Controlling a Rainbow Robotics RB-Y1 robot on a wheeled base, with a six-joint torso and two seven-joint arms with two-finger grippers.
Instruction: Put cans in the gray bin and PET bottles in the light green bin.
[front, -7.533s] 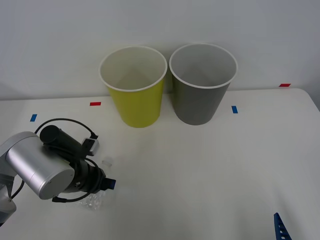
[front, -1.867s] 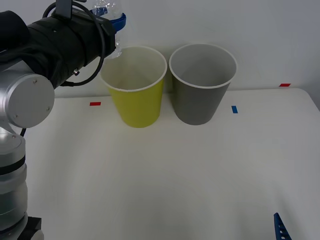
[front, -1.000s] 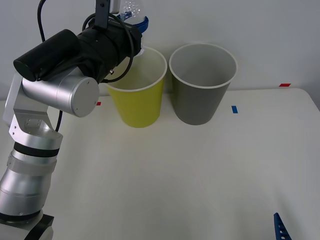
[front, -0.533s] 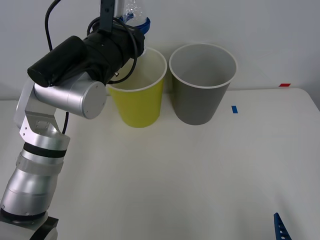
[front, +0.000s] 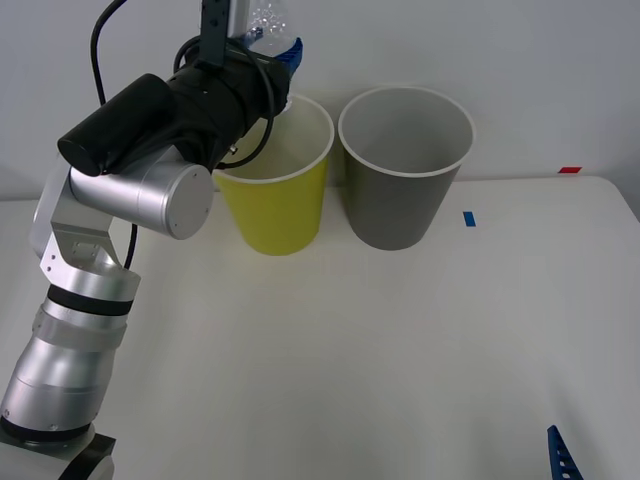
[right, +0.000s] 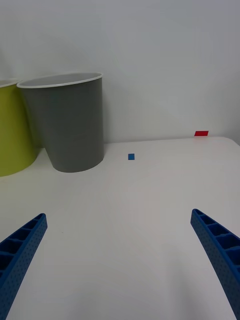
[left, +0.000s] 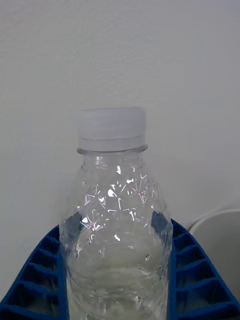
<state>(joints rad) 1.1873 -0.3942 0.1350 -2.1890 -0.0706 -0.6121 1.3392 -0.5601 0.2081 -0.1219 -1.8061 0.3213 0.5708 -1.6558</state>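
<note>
Clear plastic bottle (front: 268, 22) is now up high by the back rim of the light green bin (front: 272, 205); a few secs ago it was low by the table (front: 400, 340). Left gripper (front: 268, 50) is opening, with it still btw. both blue fingers (left: 37, 280). Prob. next: let go so it drops in. Gray bin (front: 402, 190) sits just beside. Right gripper (right: 120, 260) waits low, spread wide, holding nothing.

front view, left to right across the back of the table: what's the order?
left gripper with the PET bottle → light green bin → gray bin → blue tape mark → red tape mark
</note>
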